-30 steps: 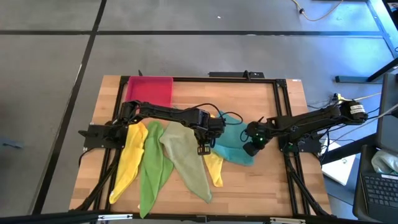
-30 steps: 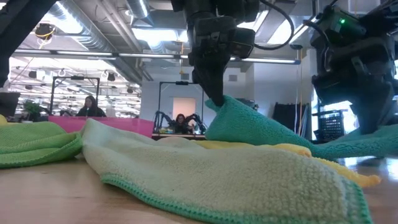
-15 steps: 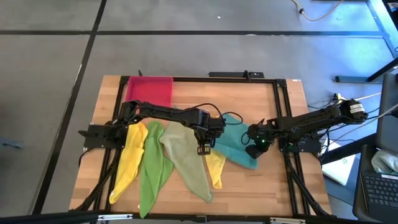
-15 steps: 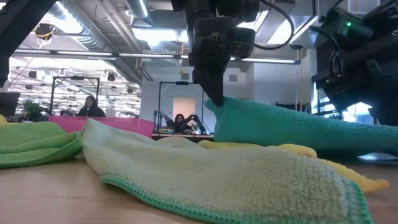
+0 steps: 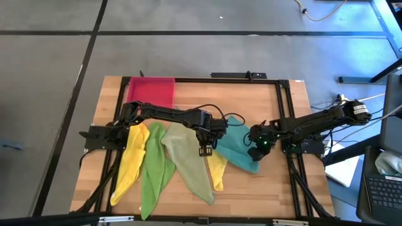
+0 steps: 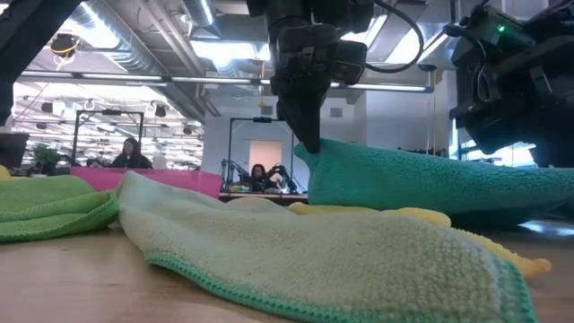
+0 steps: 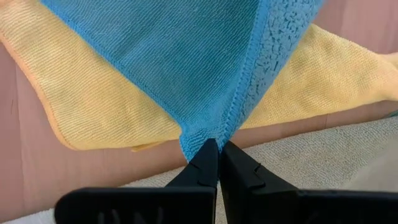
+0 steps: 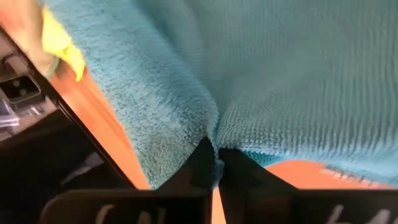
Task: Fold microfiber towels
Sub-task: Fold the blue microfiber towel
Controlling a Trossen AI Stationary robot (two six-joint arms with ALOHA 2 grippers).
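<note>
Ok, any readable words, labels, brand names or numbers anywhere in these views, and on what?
None can be read. The teal towel, the other towels, the pink tray and both arms carry no legible text. Any signs in the room behind the table are too small and blurred to read.

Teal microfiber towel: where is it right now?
In the high view the teal microfiber towel hangs right of table centre, stretched between the left gripper and right gripper, over a yellow microfiber towel.

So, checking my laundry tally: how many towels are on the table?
5: yellow, bright green and pale green side by side, another yellow under the teal, which both grippers hold.
</note>
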